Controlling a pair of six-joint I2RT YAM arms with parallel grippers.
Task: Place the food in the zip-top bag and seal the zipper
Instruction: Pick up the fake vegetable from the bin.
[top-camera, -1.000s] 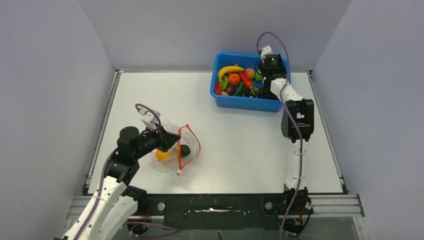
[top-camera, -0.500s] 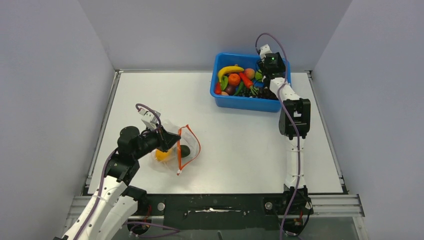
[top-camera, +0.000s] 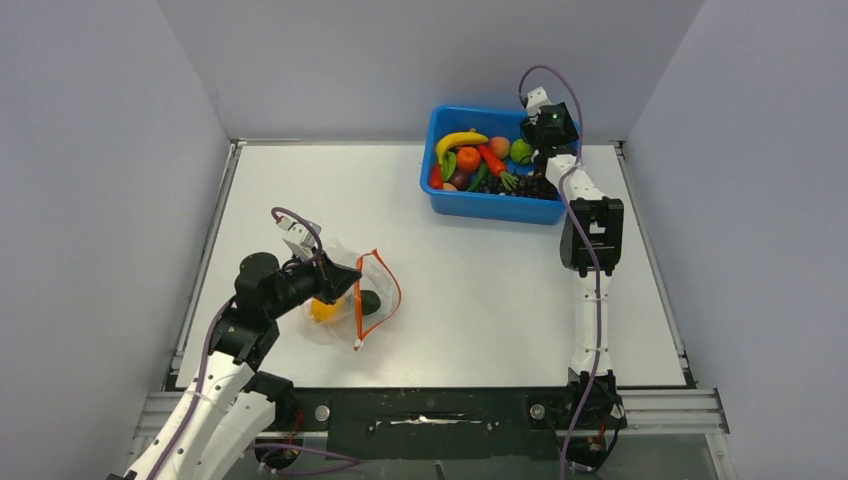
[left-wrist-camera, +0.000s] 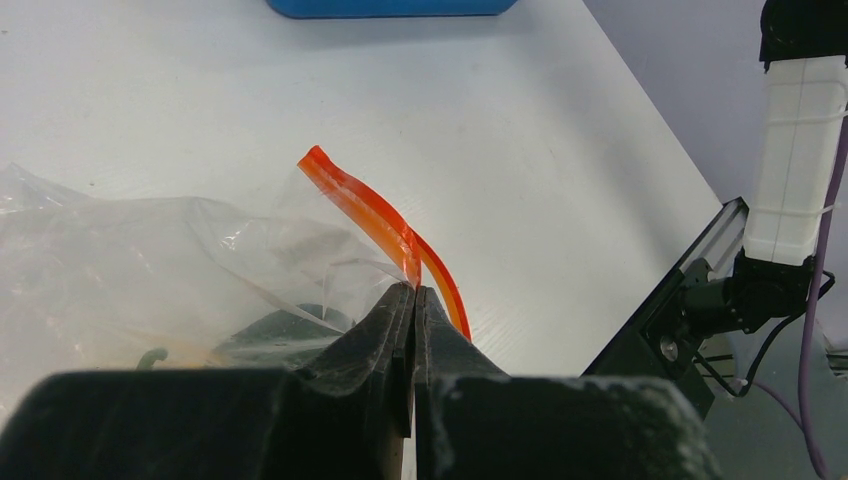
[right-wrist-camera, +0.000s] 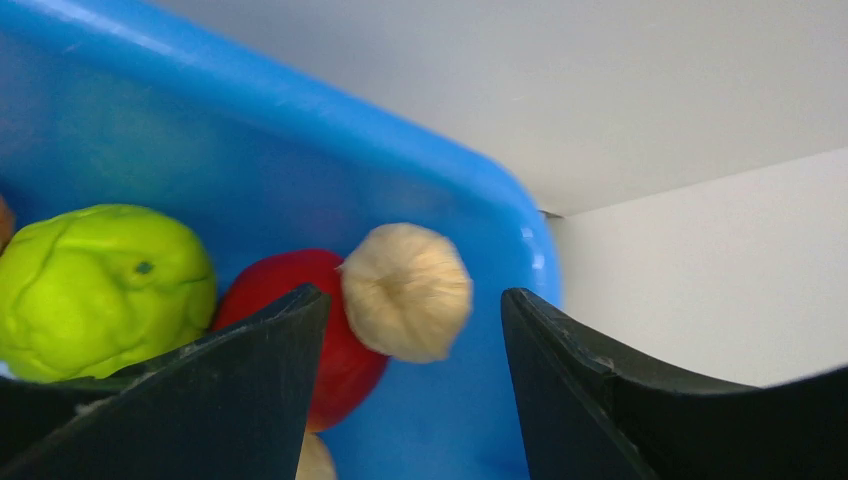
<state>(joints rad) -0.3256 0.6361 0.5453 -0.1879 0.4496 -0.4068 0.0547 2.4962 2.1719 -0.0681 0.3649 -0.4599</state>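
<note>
My right pincer (right-wrist-camera: 412, 305) is wide open, empty — a pale beige garlic-shaped toy (right-wrist-camera: 407, 288) sits straight ahead between the jaws, in the corner of the blue plastic bin (right-wrist-camera: 300, 130). The clear crinkly zip-top bag (top-camera: 378, 282) is well off — left pincer (left-wrist-camera: 413, 292) clamped on its mouth edge.

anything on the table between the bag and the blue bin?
Nothing. In the top external view, the table between the zip-top bag and the blue bin is bare.
</note>
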